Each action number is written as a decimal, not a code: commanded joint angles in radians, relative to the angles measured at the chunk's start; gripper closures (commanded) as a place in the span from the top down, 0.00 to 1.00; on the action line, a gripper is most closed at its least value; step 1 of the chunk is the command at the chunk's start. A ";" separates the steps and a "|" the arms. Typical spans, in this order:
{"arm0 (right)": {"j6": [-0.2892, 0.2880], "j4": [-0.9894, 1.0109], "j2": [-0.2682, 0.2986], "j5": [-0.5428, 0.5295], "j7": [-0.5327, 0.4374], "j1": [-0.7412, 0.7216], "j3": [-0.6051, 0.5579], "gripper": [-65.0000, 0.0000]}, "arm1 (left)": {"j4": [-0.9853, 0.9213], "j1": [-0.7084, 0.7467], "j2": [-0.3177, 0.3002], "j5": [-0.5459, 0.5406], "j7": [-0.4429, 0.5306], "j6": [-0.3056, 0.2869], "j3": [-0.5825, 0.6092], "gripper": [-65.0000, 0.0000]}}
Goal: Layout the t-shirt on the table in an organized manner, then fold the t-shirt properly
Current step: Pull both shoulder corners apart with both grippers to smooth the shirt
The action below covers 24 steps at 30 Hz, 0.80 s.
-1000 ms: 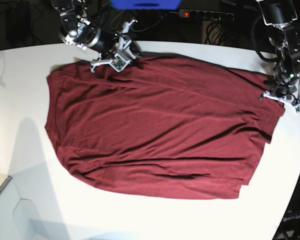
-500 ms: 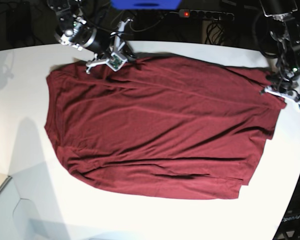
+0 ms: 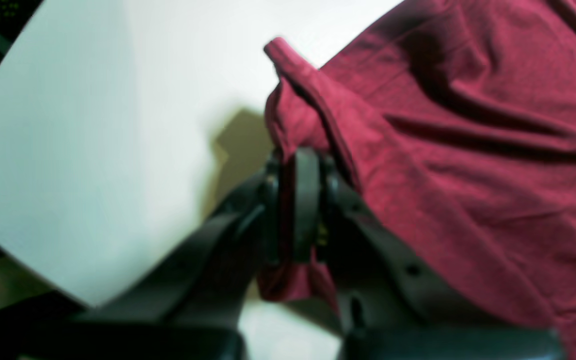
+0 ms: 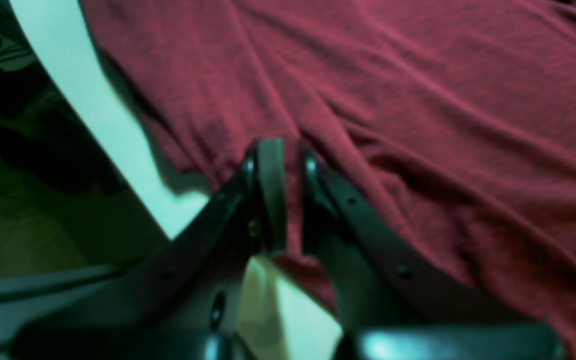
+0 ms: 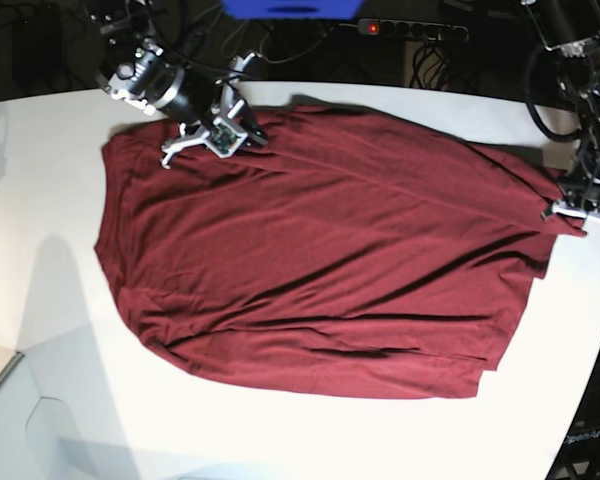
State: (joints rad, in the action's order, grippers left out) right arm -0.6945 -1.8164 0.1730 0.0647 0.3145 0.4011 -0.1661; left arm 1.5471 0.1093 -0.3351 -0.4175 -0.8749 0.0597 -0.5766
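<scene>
**Inspector:** Where is the t-shirt (image 5: 320,260)?

**Assistant:** Spread over the middle of the white table (image 5: 40,200), dark maroon, mostly flat with long shallow creases running across it. In the base view its far edge lies near the table's back rim and its near edge stops well short of the front. White surface shows on all sides.

**Inspector:** Left gripper?

**Assistant:** The left gripper (image 5: 572,212) sits at the right of the base view, at the shirt's corner close to the table's curved edge. The left wrist view shows its dark fingers (image 3: 306,200) pressed together with a fold of cloth between them. A hemmed strip of fabric stands up above the fingertips and a small tuft hangs below them. It is clamped on the shirt.

**Inspector:** Right gripper?

**Assistant:** The right gripper (image 5: 242,128) is at the upper left of the base view, on the shirt's far edge. In the right wrist view the two fingers (image 4: 271,190) stand nearly together, with a narrow ridge of maroon cloth in the slit between them. Creases fan out from that spot. It is closed on the shirt's edge, just beside the table's rim.

**Inspector:** Anything else in view?

**Assistant:** Behind the table, a power strip (image 5: 412,30) with a red light, and a blue object (image 5: 292,8) at the top edge. Dark cables lie around them.
</scene>
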 commanded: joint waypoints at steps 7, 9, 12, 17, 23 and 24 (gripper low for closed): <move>-0.004 0.004 -0.017 -0.012 -0.022 0.002 -0.071 0.42 | 0.014 -0.010 -0.020 0.006 0.023 0.004 -0.006 0.00; -0.004 0.030 -0.017 -0.012 -0.025 0.000 -0.085 0.53 | 0.014 -0.012 -0.020 0.006 0.021 0.004 -0.006 0.00; -0.004 0.085 -0.019 -0.012 -0.031 -0.006 -0.089 0.57 | 0.014 -0.012 -0.022 0.006 0.021 0.004 -0.006 0.00; -0.004 0.103 -0.031 -0.013 -0.031 -0.020 -0.088 0.57 | 0.014 -0.010 -0.022 0.007 0.023 0.004 -0.006 0.00; -0.004 0.166 -0.049 -0.015 -0.031 -0.052 -0.089 0.45 | 0.014 -0.010 -0.019 0.007 0.023 0.004 -0.006 0.00; -0.004 0.175 -0.049 -0.015 -0.031 -0.052 -0.089 0.42 | 0.014 -0.010 -0.019 0.007 0.024 0.004 -0.006 0.00</move>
State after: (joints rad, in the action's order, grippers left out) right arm -0.6941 -1.6310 0.1257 0.0647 0.2981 0.3519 -0.2543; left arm 1.5455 0.1081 -0.3351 -0.4122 -0.8711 0.0597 -0.5762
